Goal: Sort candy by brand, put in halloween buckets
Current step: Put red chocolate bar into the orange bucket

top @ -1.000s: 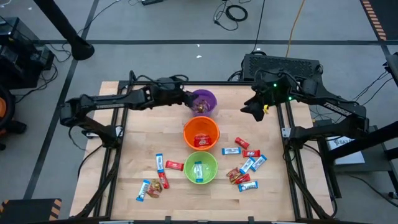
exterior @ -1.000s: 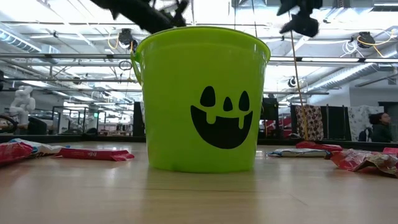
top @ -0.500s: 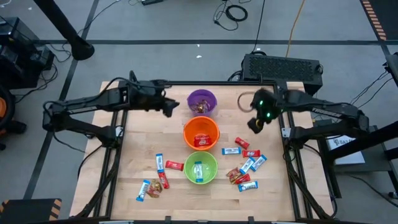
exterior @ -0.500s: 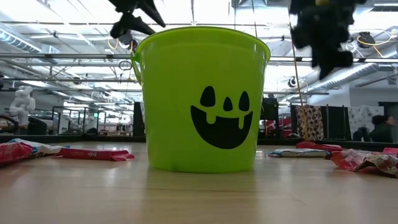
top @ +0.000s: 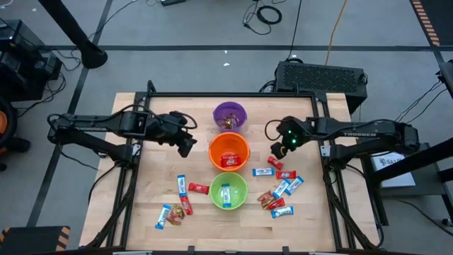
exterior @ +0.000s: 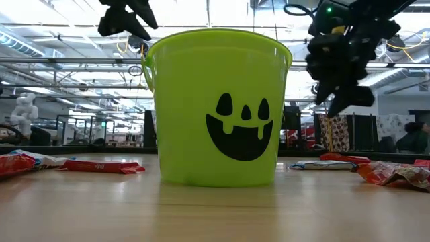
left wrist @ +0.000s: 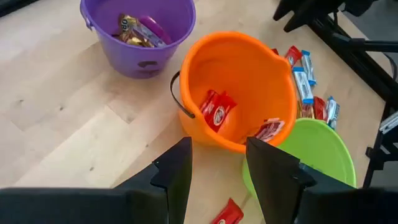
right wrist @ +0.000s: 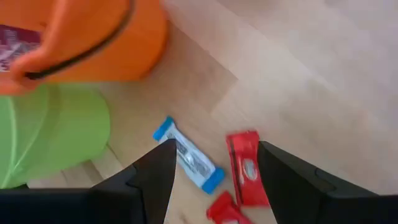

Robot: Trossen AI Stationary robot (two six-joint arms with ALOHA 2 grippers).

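Purple bucket [top: 230, 115], orange bucket [top: 228, 152] and green bucket [top: 226, 191] stand in a line in the high view, each holding some candy; loose bars [top: 281, 188] lie scattered on both sides, so sorting looks partly done. Low view: only the green bucket's [exterior: 218, 107] face, wrappers [exterior: 101, 166] beyond. Left wrist view: the left gripper [left wrist: 217, 168], spread and empty, hovers beside the orange bucket [left wrist: 239, 93]. Right wrist view: the right gripper [right wrist: 214, 165], spread and empty, hangs above a blue-and-white bar [right wrist: 186, 155] and red bar [right wrist: 245, 167].

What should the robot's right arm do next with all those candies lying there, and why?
Probably lower the open right end effector onto the red candy lying below it, then close. Its fingers are spread and hold nothing, and that bar lies loose on the table, outside the orange bucket that holds red bars.
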